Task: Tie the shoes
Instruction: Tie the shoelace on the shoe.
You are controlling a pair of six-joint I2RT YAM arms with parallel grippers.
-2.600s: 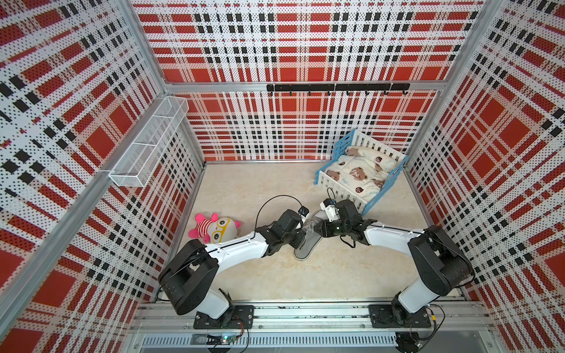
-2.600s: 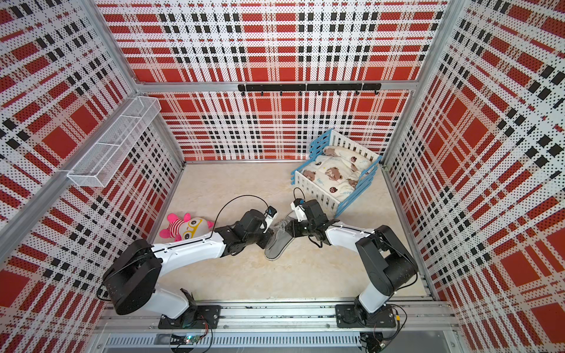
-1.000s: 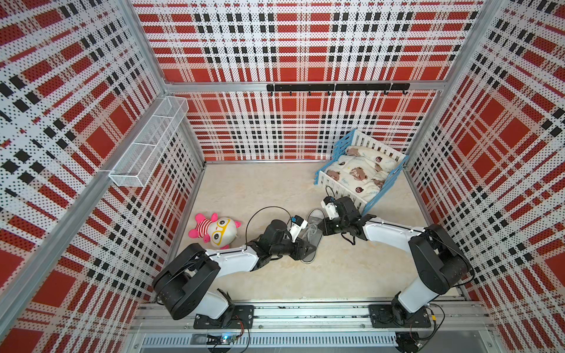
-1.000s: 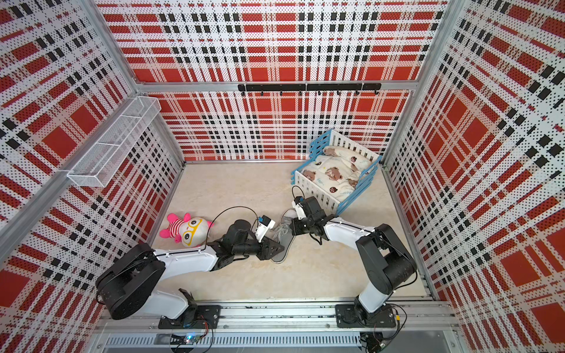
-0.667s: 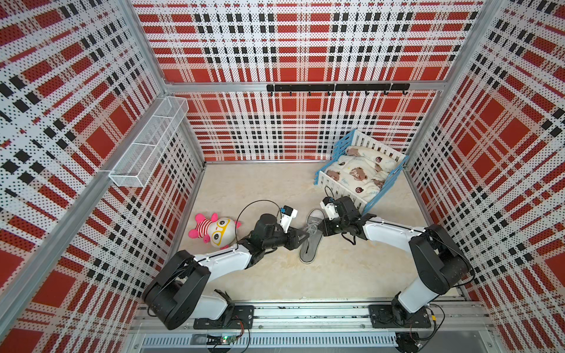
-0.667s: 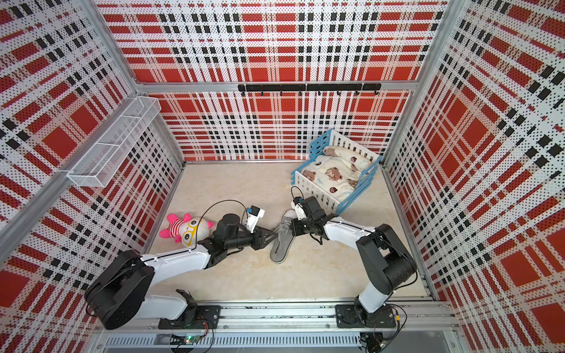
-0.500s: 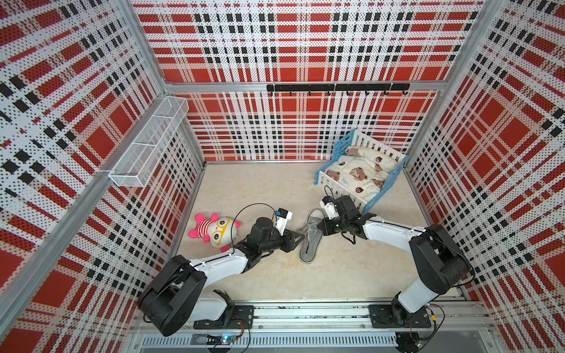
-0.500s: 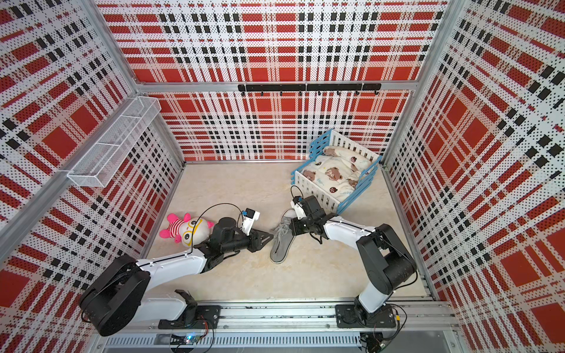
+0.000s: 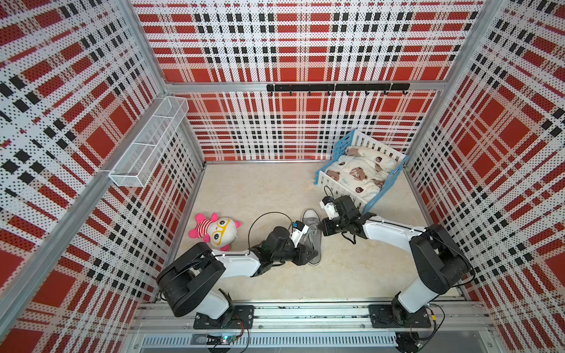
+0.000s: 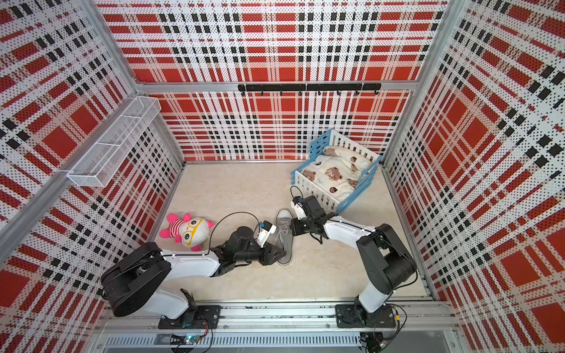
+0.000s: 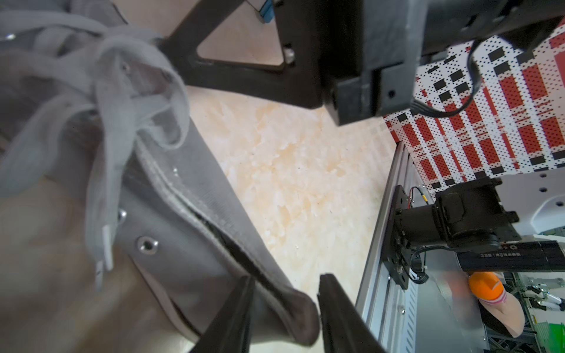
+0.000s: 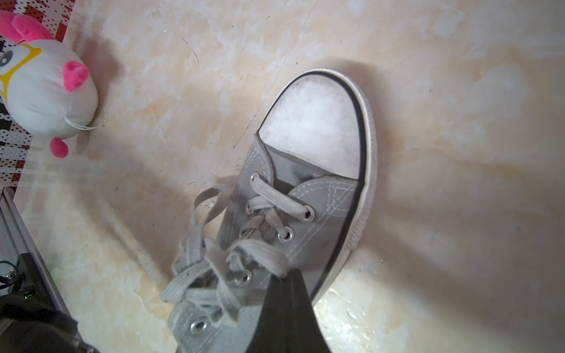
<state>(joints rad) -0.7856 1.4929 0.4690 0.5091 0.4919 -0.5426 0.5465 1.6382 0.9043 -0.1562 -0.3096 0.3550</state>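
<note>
A grey canvas shoe (image 9: 312, 227) (image 10: 283, 224) lies mid-floor, white toe cap (image 12: 315, 128) pointing to the back wall. Its pale laces (image 12: 260, 252) sit in a loose tangle over the eyelets. My left gripper (image 9: 310, 254) (image 10: 281, 253) (image 11: 286, 284) is at the heel: one finger inside the collar, one outside, part open astride the heel wall (image 11: 275, 275). From the shoe's right side, my right gripper (image 9: 321, 227) (image 10: 294, 229) (image 12: 286, 275) reaches over the lacing, jaws together, pinching a lace loop at its tip.
A pink-striped plush toy (image 9: 217, 230) (image 12: 46, 91) lies left of the shoe. A blue-and-white doll crib (image 9: 360, 172) stands at the back right, close behind the right arm. A wire basket (image 9: 149, 143) hangs on the left wall. The aluminium rail (image 9: 290, 308) runs along the front.
My left gripper has come from the shoe's left side round to the heel and opened astride it. The shoe has turned slightly. The right gripper has stayed put and closed.
</note>
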